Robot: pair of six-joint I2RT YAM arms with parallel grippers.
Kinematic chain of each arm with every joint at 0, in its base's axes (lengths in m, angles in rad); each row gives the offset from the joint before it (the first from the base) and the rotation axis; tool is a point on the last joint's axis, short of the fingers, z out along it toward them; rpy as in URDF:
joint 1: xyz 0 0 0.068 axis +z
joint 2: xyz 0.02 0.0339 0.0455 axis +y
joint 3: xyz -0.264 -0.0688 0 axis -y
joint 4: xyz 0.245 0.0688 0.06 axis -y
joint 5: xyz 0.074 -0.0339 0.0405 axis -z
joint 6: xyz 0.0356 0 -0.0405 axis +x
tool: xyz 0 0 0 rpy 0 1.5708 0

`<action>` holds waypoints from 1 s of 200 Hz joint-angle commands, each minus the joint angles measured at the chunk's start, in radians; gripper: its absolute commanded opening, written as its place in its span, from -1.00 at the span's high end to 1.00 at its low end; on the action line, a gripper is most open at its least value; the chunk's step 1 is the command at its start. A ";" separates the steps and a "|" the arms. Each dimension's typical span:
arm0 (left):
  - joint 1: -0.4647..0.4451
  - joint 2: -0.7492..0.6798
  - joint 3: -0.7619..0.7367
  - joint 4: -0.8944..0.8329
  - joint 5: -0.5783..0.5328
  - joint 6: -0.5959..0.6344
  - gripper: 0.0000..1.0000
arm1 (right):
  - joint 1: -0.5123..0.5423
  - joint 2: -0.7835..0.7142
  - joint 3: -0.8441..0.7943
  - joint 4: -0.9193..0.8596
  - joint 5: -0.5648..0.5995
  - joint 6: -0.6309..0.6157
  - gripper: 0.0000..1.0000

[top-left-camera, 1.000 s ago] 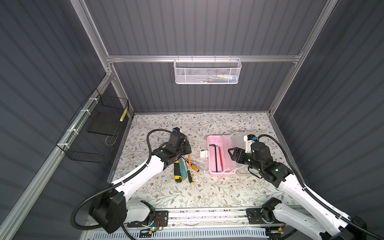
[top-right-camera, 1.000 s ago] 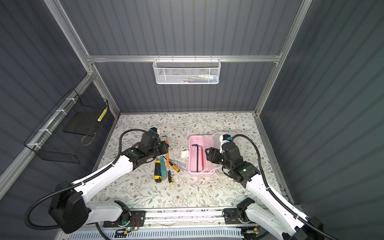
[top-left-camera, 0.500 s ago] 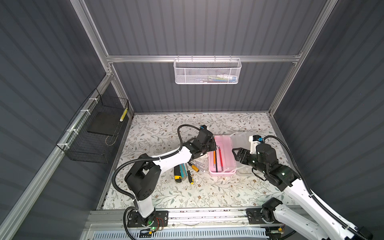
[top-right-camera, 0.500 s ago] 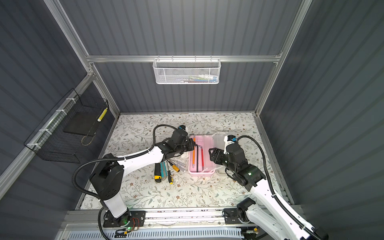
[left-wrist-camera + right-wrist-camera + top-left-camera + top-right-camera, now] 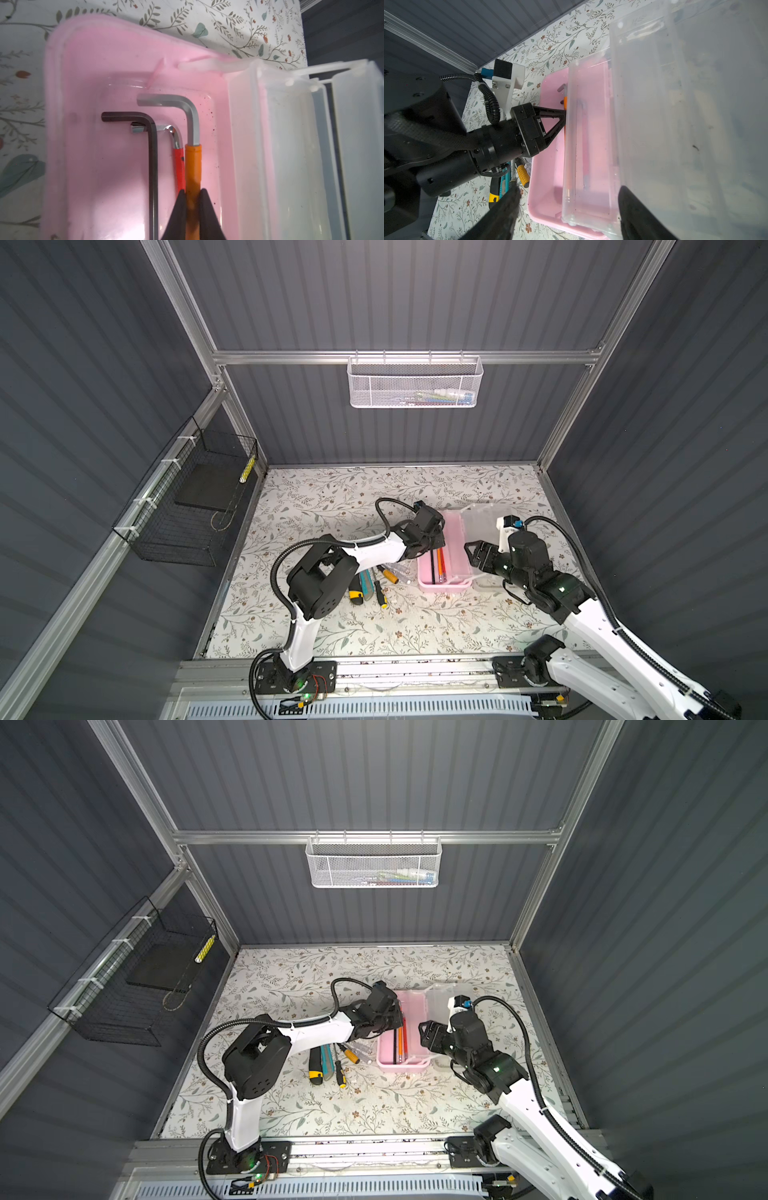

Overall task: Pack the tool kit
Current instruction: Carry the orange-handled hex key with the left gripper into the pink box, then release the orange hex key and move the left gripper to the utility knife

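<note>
The floral counter point(image 5: 332, 506) carries the open pink box point(image 5: 455, 549) right of its middle, between the two arms in both top views. On the left wall hangs a black wire basket point(image 5: 174, 539) holding a dark flat pad point(image 5: 205, 485) and a yellow stick point(image 5: 247, 468). On the back wall a white mesh basket point(image 5: 415, 381) holds a few items too small to name. The box's frosted lid point(image 5: 484, 520) is open, tilted back along the box's right side. The right gripper point(image 5: 571, 207) is over the box's right side and lid with its fingers wide apart, nothing between them; whether either finger touches the plastic I cannot tell. The left gripper point(image 5: 193, 192) reaches in over the box's left wall and is clamped on the orange-sleeved hex key point(image 5: 193, 164), low inside the box. Just beside that key lie a red-sleeved hex key point(image 5: 179, 166) and a black hex key point(image 5: 152, 166), all three lengthwise with their bent ends toward the box's far end. On the counter just left of the box lie a yellow-and-black utility knife point(image 5: 356, 594), a teal utility knife point(image 5: 365, 578), a black-and-yellow screwdriver point(image 5: 380, 594) and a yellow-handled screwdriver point(image 5: 390, 573).
</note>
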 commanded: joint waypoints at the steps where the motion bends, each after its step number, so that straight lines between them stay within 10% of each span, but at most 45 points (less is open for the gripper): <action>1: -0.006 0.011 0.077 -0.051 -0.052 -0.007 1.00 | -0.006 0.001 -0.014 0.017 0.006 -0.010 -0.49; 111: -0.014 0.113 0.219 -0.242 -0.108 0.067 1.00 | -0.013 0.000 -0.023 0.025 0.007 -0.029 -0.53; 145: -0.014 0.125 0.229 -0.268 -0.129 0.074 0.44 | -0.014 -0.003 -0.023 0.025 0.007 -0.029 -0.54; 200: -0.015 0.079 0.233 -0.239 -0.103 0.130 0.21 | -0.014 0.001 -0.003 0.020 -0.009 -0.045 -0.54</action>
